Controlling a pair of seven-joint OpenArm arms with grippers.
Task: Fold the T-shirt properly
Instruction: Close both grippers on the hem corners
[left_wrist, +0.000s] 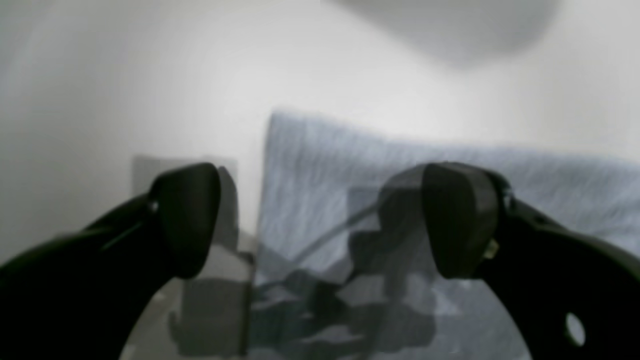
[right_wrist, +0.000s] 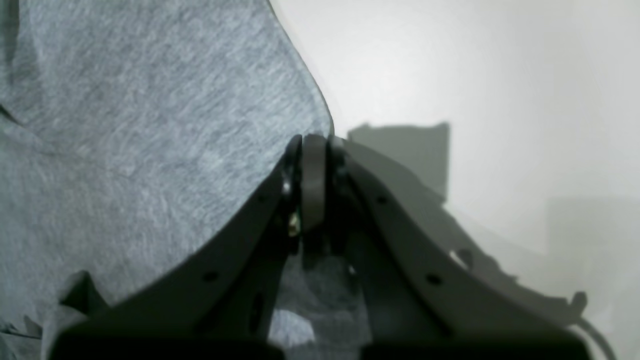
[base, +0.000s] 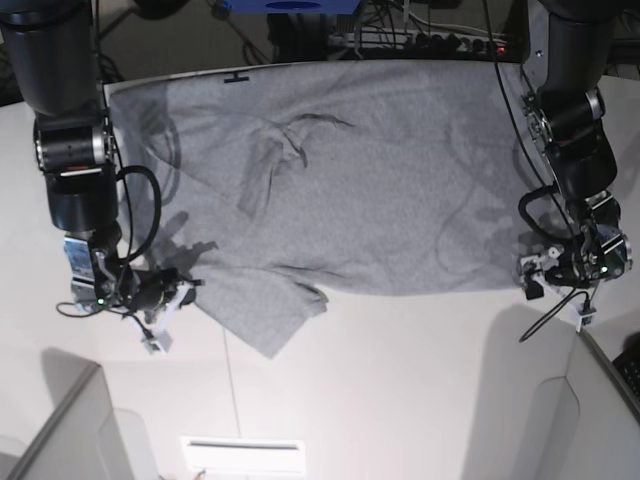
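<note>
I find the large heather-grey cotton T-shirt (base: 380, 190) spread nearly flat across the white table (base: 400, 400), plain side up, reaching from the far edge toward the middle. A few creases sit near its upper centre, and one sleeve (base: 262, 310) juts toward the near side. I see no fold laid yet, so I judge the task barely begun; every fold is still outstanding.

My left gripper (left_wrist: 320, 220) stands with its black fingers (left_wrist: 460, 220) spread wide over the cloth's edge, holding nothing. My right gripper (right_wrist: 314, 150) has its jaws pressed together at the hem beside the sleeve. The wrist view shows cloth against the tips, but I cannot tell whether any fabric is actually pinched.
</note>
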